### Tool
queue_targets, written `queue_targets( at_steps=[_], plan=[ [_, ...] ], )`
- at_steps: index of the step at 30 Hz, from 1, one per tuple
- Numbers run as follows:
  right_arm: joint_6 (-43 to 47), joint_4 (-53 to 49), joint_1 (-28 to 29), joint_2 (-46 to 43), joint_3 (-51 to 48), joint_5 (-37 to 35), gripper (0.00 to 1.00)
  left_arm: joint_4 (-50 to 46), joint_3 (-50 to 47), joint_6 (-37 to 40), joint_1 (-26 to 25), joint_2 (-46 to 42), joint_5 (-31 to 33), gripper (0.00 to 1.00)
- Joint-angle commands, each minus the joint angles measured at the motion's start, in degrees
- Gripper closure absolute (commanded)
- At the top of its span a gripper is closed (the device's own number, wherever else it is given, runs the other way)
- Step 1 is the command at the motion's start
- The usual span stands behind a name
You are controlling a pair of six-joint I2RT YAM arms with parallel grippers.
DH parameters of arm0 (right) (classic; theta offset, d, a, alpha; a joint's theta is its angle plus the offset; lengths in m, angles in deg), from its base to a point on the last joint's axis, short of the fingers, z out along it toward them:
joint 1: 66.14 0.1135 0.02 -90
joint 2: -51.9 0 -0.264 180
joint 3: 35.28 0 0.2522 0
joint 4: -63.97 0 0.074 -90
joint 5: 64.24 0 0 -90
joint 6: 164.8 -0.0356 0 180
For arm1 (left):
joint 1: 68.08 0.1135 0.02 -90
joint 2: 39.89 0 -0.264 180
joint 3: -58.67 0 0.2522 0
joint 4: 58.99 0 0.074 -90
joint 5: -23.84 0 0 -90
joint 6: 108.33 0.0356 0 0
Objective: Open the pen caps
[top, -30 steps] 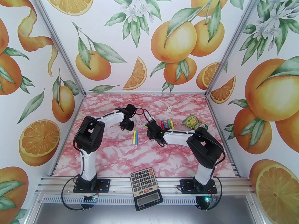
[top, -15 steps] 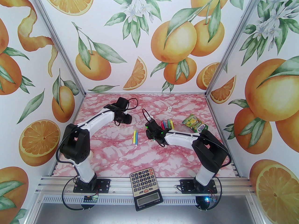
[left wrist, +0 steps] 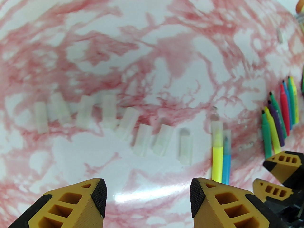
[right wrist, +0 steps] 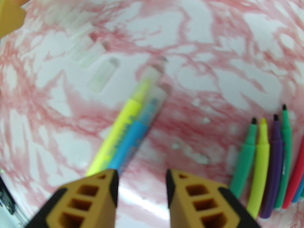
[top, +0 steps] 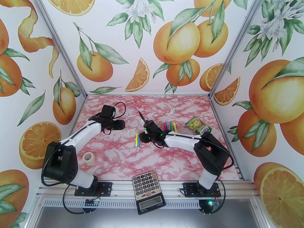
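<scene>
Two pens, yellow [left wrist: 217, 161] and blue [left wrist: 226, 165], lie side by side mid-table with clear pen caps [left wrist: 217, 129] on their tips. They are blurred in the right wrist view as the yellow pen [right wrist: 123, 122] and the blue pen [right wrist: 135, 139]. Several loose clear caps [left wrist: 140, 139] lie in a row to their left. Several uncapped pens [top: 170, 126] are fanned out to the right. My right gripper [right wrist: 142, 182] hovers open and empty just right of the two pens [top: 137, 139]. My left gripper [left wrist: 147, 193] is open and empty, back from the cap row.
A green-yellow snack pouch [top: 198, 126] lies at the right, beyond the uncapped pens. A roll of tape [top: 89, 157] sits near the left arm. A calculator [top: 148, 191] rests on the front rail. A small white tag [top: 171, 110] lies towards the back.
The left arm has swung to the left, uncovering the tape roll, and its jaws have widened. The right gripper has moved left to the yellow and blue pens and opened somewhat.
</scene>
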Motion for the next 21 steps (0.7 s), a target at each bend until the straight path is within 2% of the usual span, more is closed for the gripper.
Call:
queue_targets(
  at_steps=[1, 12, 21],
  plan=[
    [-0.5, -1.1, 0.5, 2.8, 2.6, 2.1, 0.58, 4.4, -3.1, -1.3, 1.4, -4.1, -2.9, 0.38],
    [-1.3, -3.9, 1.0, 7.1, 5.7, 2.6, 0.59, 5.7, -9.1, -1.5, 5.0, -9.8, -4.3, 0.37],
    [-1.5, -5.2, 1.3, 8.8, 7.1, 2.3, 0.60, 5.9, -10.7, -1.3, 5.8, -10.9, -5.0, 0.37]
  ],
)
